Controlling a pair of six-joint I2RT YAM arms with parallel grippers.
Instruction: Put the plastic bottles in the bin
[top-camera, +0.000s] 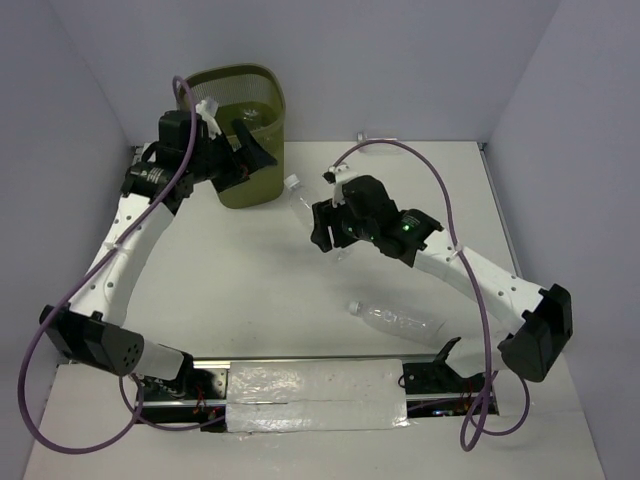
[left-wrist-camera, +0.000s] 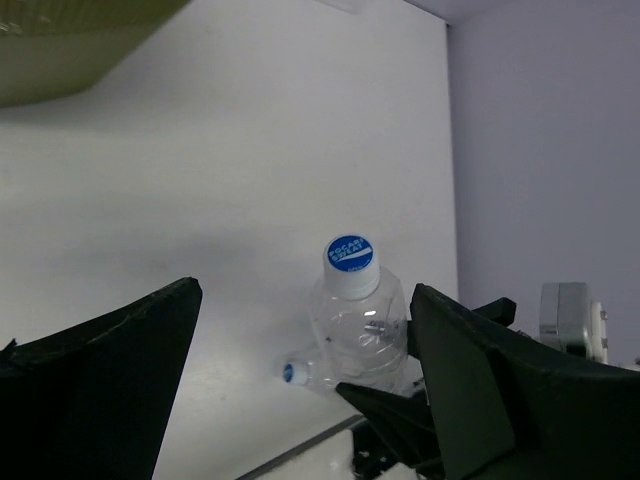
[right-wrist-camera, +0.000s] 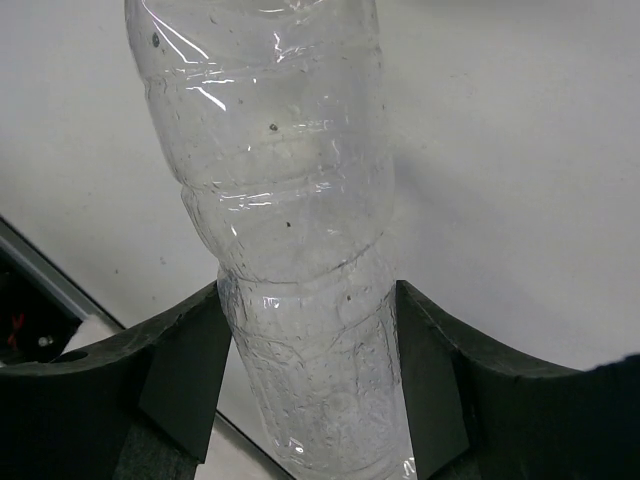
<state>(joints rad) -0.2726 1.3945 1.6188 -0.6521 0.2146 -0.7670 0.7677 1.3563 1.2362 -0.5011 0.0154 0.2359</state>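
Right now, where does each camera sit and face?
Top external: above, behind the bases, looking down on the olive-green mesh bin, left arm, right arm.
Left wrist: by the bin, facing across the white table; the open black left fingers frame the view.
Right wrist: looking along the clear ribbed plastic bottle clamped between the right fingers.
Shared: all three show that bottle.

Desk: white, matte, flat top. Three plain walls close it in, all pale lavender-grey. The back wall runs along the far edge. The left wall and right wall run along the side edges and meet the back wall at the far corners. Light is even and diffuse, casting soft-edged grey shadows on the desk. At the middle of the near edge lies a patch of crinkled white tape.
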